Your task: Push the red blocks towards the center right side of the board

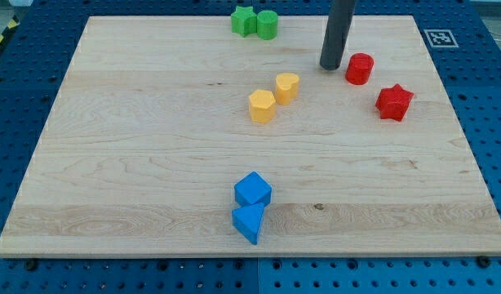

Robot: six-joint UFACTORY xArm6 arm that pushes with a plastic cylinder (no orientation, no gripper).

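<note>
A red cylinder-like block (360, 69) sits at the view's upper right of the wooden board (136, 163). A red star block (394, 102) lies just below and to its right, apart from it. My tip (330, 66) is the lower end of a dark rod coming down from the view's top. It stands just left of the red cylinder, very near it; I cannot tell if they touch.
Two yellow blocks, a hexagon (262, 106) and a heart-like one (287, 86), sit left of my tip. A green star (244, 20) and a green cylinder (268, 24) sit at the top edge. Two blue blocks (252, 189) (249, 222) lie near the bottom middle.
</note>
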